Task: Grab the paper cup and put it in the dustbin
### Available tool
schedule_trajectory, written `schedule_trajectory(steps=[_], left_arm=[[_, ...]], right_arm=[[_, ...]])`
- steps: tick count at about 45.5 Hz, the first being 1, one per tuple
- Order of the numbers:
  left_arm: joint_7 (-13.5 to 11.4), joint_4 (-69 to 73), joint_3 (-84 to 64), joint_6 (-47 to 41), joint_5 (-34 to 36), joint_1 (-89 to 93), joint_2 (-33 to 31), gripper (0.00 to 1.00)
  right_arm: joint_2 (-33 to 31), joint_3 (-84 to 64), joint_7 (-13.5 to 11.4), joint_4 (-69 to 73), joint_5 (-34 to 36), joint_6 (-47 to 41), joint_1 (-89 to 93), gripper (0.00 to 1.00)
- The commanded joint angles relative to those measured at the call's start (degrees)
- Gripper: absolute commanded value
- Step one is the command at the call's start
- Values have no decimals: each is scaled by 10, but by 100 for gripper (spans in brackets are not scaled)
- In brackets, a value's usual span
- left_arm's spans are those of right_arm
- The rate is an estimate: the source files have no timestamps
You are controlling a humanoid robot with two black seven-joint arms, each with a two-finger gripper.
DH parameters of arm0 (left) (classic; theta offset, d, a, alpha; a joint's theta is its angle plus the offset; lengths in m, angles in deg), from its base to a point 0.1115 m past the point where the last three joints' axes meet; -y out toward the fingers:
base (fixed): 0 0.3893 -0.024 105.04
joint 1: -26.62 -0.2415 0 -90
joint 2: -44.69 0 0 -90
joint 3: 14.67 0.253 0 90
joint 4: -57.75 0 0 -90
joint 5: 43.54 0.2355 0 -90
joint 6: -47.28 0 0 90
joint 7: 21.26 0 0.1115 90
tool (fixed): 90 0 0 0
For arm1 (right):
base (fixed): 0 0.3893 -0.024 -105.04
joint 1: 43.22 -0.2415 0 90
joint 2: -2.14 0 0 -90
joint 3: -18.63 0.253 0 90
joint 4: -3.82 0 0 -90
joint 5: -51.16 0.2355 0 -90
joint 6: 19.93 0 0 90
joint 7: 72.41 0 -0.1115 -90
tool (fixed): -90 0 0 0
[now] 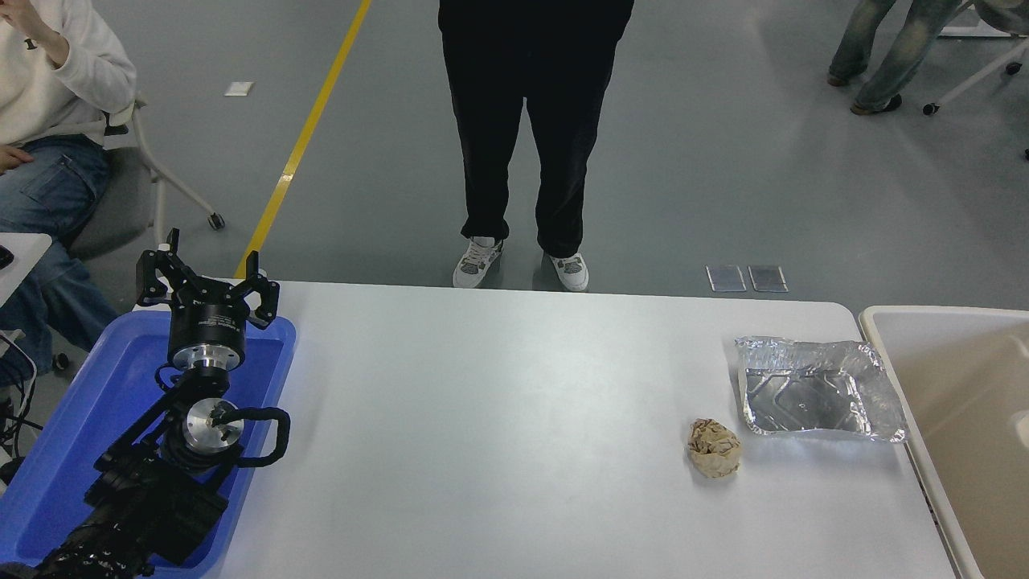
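The dustbin, a big beige tub with a pale rounded rim, stands against the table's right end and is cut off by the picture's edge. Inside it, right at that edge, a small pale patch shows; I cannot tell whether it is the paper cup. No cup stands on the table. My left gripper is parked at the lower left above the blue tray, open and holding nothing. The right arm and its gripper are out of view.
A blue plastic tray lies under the left arm. A crumpled brown paper ball and a crinkled silver foil tray lie near the dustbin. One person stands at the table's far side, another sits at the far left.
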Motion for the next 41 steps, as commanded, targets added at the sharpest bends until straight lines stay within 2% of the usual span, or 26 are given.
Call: schedule_trajectory(steps=[1,3,28,41], left_arm=[[0,0,0,0,0,0,0,99],[0,0,0,0,0,0,0,99],[0,0,0,0,0,0,0,99],[0,0,0,0,0,0,0,99]], right_arm=[[12,11,2,-1,1,2,3,77],[14,15,2,-2,0,2,3,100],[-13,12,-1,1,-5,-18,-59,100],[-54,-19,-2,1,-33,-74,-131,100]])
